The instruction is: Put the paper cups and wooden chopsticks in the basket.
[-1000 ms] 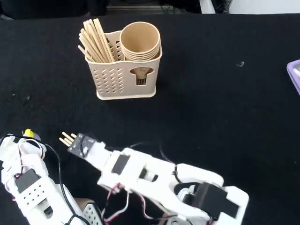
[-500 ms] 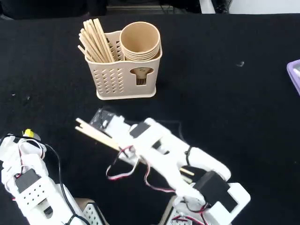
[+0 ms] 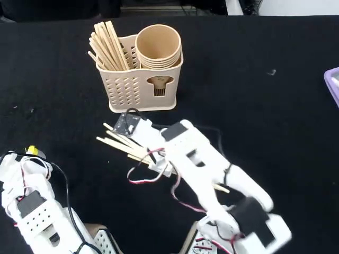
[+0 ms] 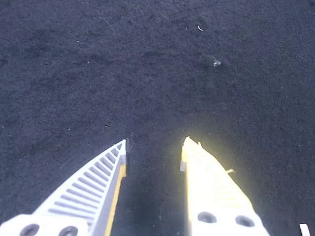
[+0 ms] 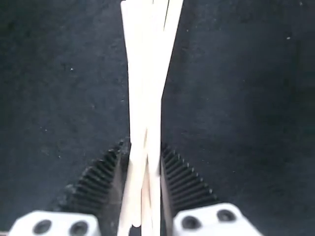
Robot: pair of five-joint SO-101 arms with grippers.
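Right wrist view: my right gripper (image 5: 143,150) is clamped on a bundle of chopsticks (image 5: 145,73), mid-frame in the high view. My left gripper (image 4: 153,145) hangs spread apart over the black table (image 4: 147,59). Farther back, upper left, the basket (image 3: 132,87) holds stacked paper cups (image 3: 158,45) and more sticks (image 3: 106,45).

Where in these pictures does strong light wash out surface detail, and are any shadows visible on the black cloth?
Left wrist view: one finger of the left claw glares yellow-white, its ribs lost; the other finger keeps them. Right wrist view: the pale wooden chopsticks clamped in the right claw are washed nearly white. High view: even light; hardly any shadow shows on the black tablecloth.
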